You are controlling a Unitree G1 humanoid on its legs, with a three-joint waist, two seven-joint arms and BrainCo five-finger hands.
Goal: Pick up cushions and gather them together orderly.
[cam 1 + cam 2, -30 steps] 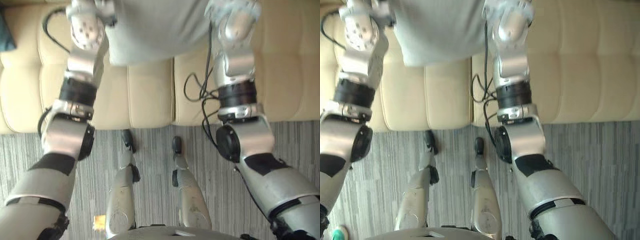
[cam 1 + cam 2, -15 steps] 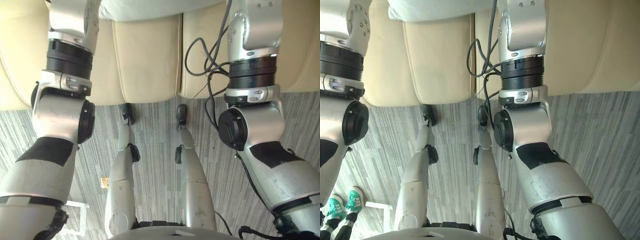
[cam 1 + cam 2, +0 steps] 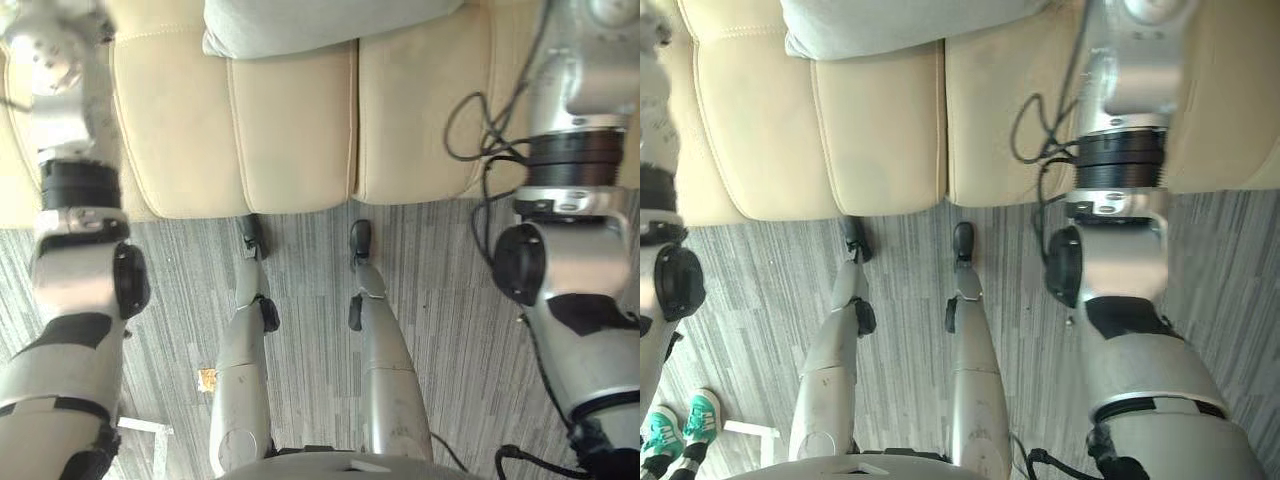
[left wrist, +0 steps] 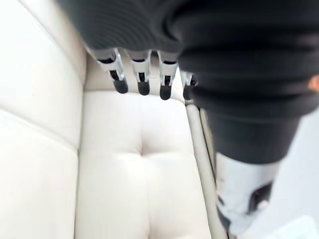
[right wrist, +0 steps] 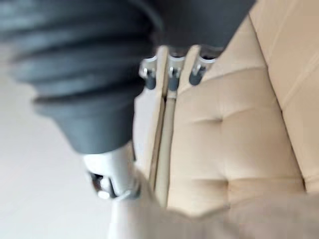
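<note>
The left robot hand (image 4: pixel 143 82) and right robot hand (image 5: pixel 171 77) are released above the sofa (image 3: pixel 290 130); the cushion (image 3: pixel 330 25) is best clasped from both sides.

Sofa (image 3: pixel 290 130): cream leather, padded seat in stitched sections, its front dropped to the floor
Seat seam (image 3: pixel 355 110): ran front to back between two seat sections
Floor (image 3: pixel 440 290): grey carpet with fine darker stripes, ran up to the sofa's front
Light: even, with a soft sheen on the leather
</note>
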